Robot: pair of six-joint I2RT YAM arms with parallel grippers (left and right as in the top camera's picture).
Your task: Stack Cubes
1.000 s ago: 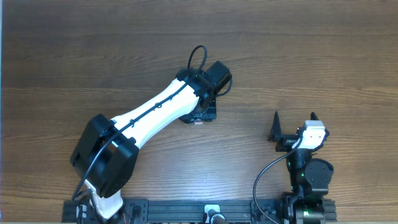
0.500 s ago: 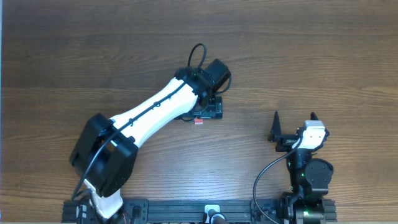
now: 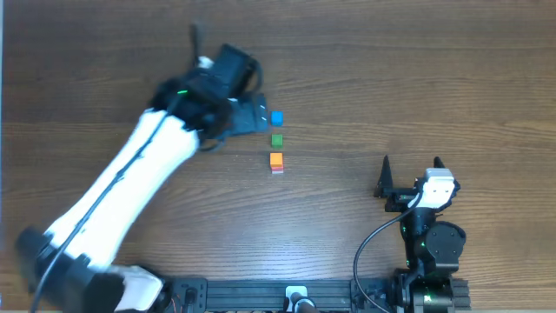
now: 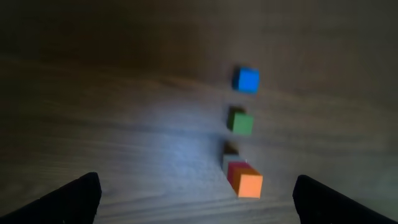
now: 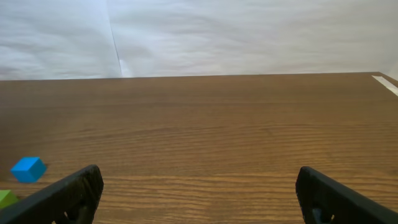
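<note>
Dark brown wood-grain tabletop (image 3: 434, 61). Cubes lie in a line near its middle, running from the far edge toward the edge where the arm bases stand. The blue cube (image 3: 276, 117) is farthest out. The green cube (image 3: 276, 139) comes next, apart from it, then the orange cube (image 3: 276, 159), apart from the green.

Top view: a thin reddish and pale sliver peeks out at the orange cube's base-side edge. The left wrist view resolves it: the orange cube sits on a red cube (image 4: 235, 169). A paler block (image 4: 228, 160) is below or behind the red; too blurred to tell which. Blue and green each rest alone on the wood.

Left claw (image 3: 259, 116): held above the tabletop on the left-edge side of the cube line, touching none. Its fingers are spread wide with nothing between them, so it is released.

Right claw (image 3: 410, 163): near the base edge, right half, well apart from the cubes. Fingers spread and empty, also released. Its wrist view adds a low side look at the blue cube, a corner of the green, and a white sheet (image 5: 249, 37) beyond the tabletop's far edge.
</note>
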